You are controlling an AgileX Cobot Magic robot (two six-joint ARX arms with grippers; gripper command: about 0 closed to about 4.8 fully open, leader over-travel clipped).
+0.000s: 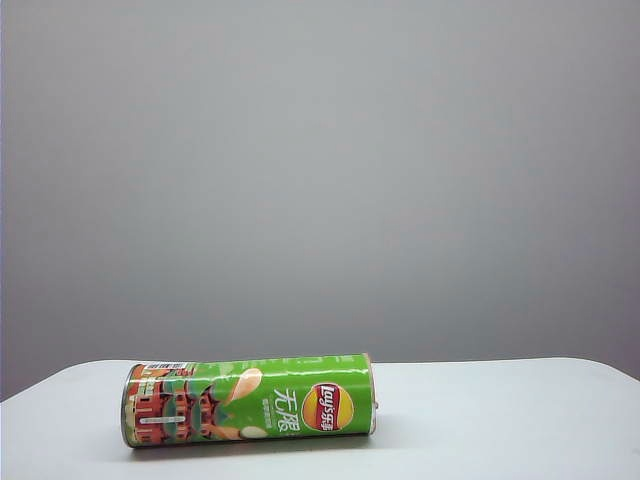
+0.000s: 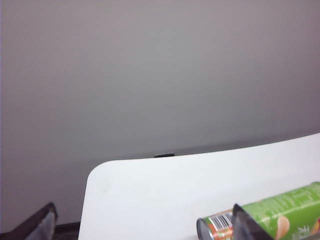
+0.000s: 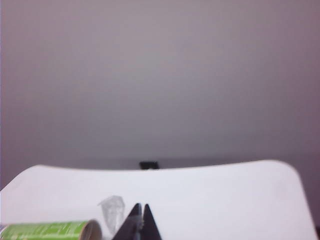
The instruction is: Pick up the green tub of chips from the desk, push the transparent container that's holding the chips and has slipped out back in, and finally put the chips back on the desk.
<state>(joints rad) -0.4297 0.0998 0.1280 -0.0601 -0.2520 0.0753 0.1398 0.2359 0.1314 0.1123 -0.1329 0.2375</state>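
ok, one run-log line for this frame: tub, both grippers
green tub of chips: lying on desk, untouched | left gripper: fingers wide open, empty | right gripper: fingers shut, empty

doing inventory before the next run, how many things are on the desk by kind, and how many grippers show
green tub of chips, lying on its side on the desk: 1
grippers: 2, left gripper open, right gripper shut, both clear of the tub
total: 3
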